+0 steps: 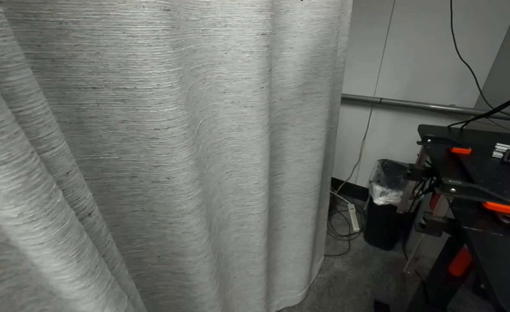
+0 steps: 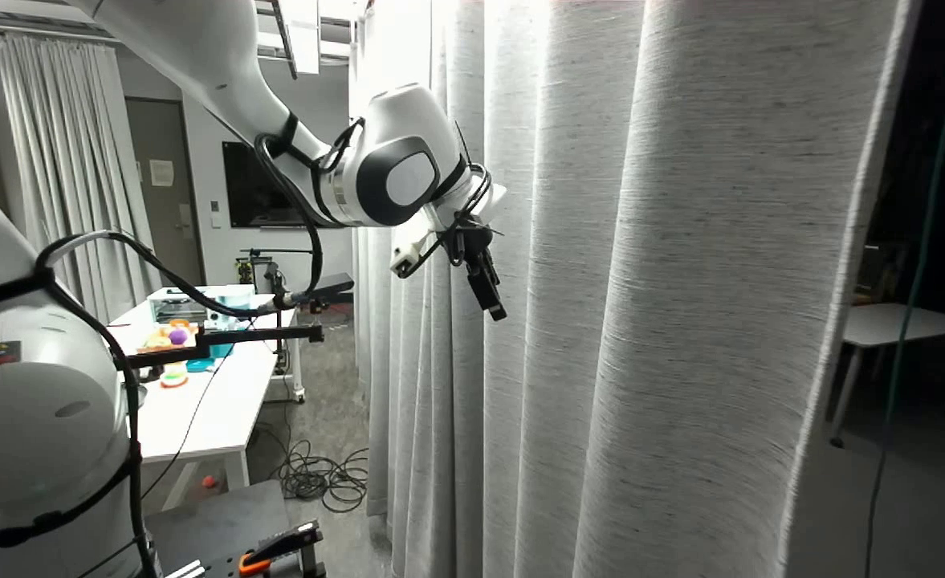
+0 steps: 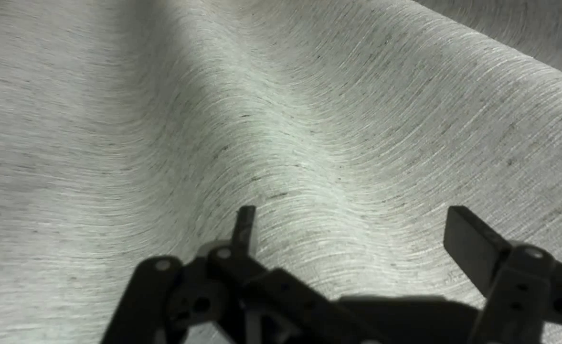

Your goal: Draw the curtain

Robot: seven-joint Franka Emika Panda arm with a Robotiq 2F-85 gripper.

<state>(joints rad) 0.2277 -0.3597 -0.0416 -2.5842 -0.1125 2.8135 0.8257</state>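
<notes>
1. Lining a black bin, a clear plastic bag bunches over the rim; what lies inside it is hard to make out.
2. Brightly coloured objects, orange and purple among them, sit clustered on a white bench; whether they lie in a container cannot be told. A white box-like unit stands near them.
3. The bin stands on the grey floor near a black bench, which carries clamps with orange grips. A white power strip lies just beside the bin.
4. The curtain hangs in deep vertical folds in both exterior views, filling much of each. In an exterior view, the room past the arm shows a heap of cable, a door, a dark wall screen and a pleated drape.
5. In the wrist view the claw has its fingers spread well apart, with the curtain visible between and beyond them; whether they touch it cannot be told.
6. The curtain's top runs out of frame. The black bench is cut off by the right edge, and the arm by the top and left edges. Beyond the curtain's free edge, another white bench stands in an area too dark to read.
</notes>
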